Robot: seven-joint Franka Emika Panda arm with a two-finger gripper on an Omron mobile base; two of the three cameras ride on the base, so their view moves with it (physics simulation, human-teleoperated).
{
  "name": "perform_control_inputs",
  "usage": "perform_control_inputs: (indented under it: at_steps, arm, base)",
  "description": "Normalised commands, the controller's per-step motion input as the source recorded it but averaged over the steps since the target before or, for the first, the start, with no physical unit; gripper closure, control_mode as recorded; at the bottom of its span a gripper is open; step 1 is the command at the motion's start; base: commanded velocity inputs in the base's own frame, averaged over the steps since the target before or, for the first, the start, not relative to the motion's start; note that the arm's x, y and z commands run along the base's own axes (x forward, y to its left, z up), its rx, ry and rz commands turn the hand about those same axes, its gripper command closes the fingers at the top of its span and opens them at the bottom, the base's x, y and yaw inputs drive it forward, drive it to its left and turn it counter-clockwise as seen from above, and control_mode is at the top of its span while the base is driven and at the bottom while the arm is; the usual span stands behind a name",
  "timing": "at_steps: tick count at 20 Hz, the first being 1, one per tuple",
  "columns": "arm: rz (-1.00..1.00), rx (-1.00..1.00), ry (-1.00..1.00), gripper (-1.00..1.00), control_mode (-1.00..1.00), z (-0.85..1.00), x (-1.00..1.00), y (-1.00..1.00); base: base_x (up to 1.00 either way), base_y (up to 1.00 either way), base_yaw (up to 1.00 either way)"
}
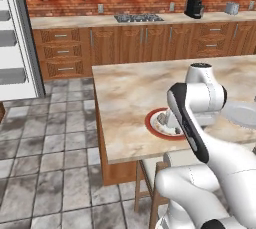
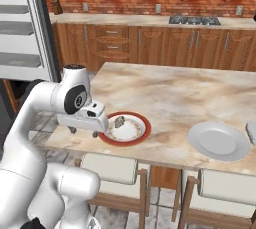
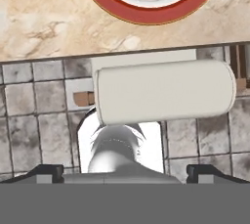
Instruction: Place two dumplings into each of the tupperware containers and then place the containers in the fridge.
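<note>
Red-rimmed plate (image 2: pixel 125 129), no legible writing

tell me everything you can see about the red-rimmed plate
The red-rimmed plate is round, with a broad red rim around a white centre that carries a small coloured pattern in the hand view. It lies flat on the marble-look island counter, close to the near edge above a pale cushioned stool. One mottled dumpling sits on its left part. The open end effector hangs just beside it, not touching.
</note>
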Motion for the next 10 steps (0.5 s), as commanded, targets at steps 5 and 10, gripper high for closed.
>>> perform_control_inputs:
  at_steps: [5, 10]
  arm:
    - [0.0, 0.0, 0.01, -1.0, -1.0, -0.36, 1.0, 0.0]
    - [0.0, 0.0, 0.03, -1.0, -1.0, -0.53, 1.0, 0.0]
  base:
    - [0.0, 0.0, 0.0]
    - [0.0, 0.0, 0.0]
